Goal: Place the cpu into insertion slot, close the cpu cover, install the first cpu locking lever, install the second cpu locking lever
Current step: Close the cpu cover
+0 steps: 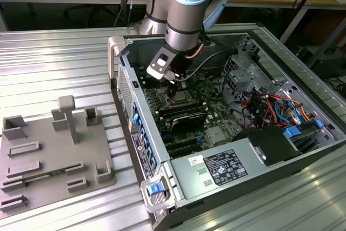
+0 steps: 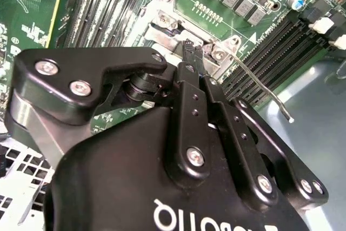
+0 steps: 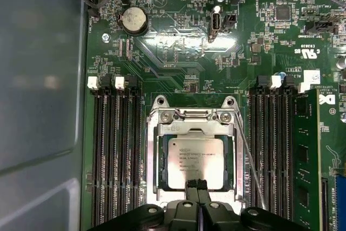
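Observation:
The cpu (image 3: 195, 160) lies flat in the insertion slot, silver top face up, and hides the slot beneath it. The cpu cover (image 3: 158, 158) is down around it as a metal frame, seen also in the second wrist view as the cover (image 2: 162, 22). My gripper (image 3: 197, 186) is shut, its tips together at the cover's edge beside the cpu, with nothing visible between them. A thin wire locking lever (image 3: 252, 160) runs free along one side of the socket; in the second wrist view the lever (image 2: 265, 87) sticks out past the fingers (image 2: 190, 58). In the exterior view the gripper (image 1: 173, 83) is low inside the computer case.
Long black memory slots (image 3: 113, 155) flank the socket on both sides, with a green card (image 3: 305, 155) beyond them. The case wall (image 3: 38, 106) is close by. A power supply (image 1: 216, 169), cable bundle (image 1: 270, 106) and a grey fixture plate (image 1: 54, 155) are in the exterior view.

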### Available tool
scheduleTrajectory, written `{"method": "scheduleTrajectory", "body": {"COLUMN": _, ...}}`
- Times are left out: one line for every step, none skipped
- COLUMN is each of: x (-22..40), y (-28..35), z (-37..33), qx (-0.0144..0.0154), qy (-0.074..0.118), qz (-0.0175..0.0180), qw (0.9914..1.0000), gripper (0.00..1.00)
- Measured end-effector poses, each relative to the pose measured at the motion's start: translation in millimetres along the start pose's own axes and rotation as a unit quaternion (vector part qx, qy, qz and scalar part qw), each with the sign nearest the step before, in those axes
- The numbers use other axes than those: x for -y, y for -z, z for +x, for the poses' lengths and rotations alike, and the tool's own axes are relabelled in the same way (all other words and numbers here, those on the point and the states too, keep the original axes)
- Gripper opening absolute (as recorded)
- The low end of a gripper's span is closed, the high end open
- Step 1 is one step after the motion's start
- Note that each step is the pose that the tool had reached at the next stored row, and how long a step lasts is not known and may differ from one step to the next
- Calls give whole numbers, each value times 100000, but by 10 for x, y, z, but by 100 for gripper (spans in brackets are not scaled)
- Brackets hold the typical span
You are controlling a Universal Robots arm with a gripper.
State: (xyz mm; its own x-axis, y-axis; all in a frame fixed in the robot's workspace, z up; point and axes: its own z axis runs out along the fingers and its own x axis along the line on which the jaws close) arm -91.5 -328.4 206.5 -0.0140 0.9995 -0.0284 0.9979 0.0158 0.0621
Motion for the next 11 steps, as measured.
{"method": "scheduleTrajectory", "body": {"x": 1, "y": -15, "z": 0, "qx": 23, "qy": 5, "qz": 16, "qw": 100000, "gripper": 11}}
{"method": "scheduleTrajectory", "body": {"x": 2, "y": -22, "z": -1, "qx": 42, "qy": 10, "qz": 35, "qw": 100000, "gripper": 11}}
{"method": "scheduleTrajectory", "body": {"x": 4, "y": -33, "z": -1, "qx": 61, "qy": 10, "qz": 57, "qw": 100000, "gripper": 11}}
{"method": "scheduleTrajectory", "body": {"x": 4, "y": -41, "z": -1, "qx": 53, "qy": 9, "qz": 47, "qw": 100000, "gripper": 11}}
{"method": "scheduleTrajectory", "body": {"x": 4, "y": -43, "z": -1, "qx": 36, "qy": 9, "qz": 35, "qw": 100000, "gripper": 11}}
{"method": "scheduleTrajectory", "body": {"x": 3, "y": -45, "z": 0, "qx": 15, "qy": 6, "qz": 17, "qw": 100000, "gripper": 11}}
{"method": "scheduleTrajectory", "body": {"x": 3, "y": -45, "z": 1, "qx": 14, "qy": 6, "qz": 16, "qw": 100000, "gripper": 11}}
{"method": "scheduleTrajectory", "body": {"x": 3, "y": -44, "z": 1, "qx": 11, "qy": 5, "qz": 17, "qw": 100000, "gripper": 11}}
{"method": "scheduleTrajectory", "body": {"x": 2, "y": -34, "z": 1, "qx": -4, "qy": 5, "qz": -5, "qw": 100000, "gripper": 11}}
{"method": "scheduleTrajectory", "body": {"x": 0, "y": -23, "z": 2, "qx": -33, "qy": 2, "qz": -29, "qw": 100000, "gripper": 11}}
{"method": "scheduleTrajectory", "body": {"x": -2, "y": -12, "z": 3, "qx": -63, "qy": 1, "qz": -71, "qw": 100000, "gripper": 11}}
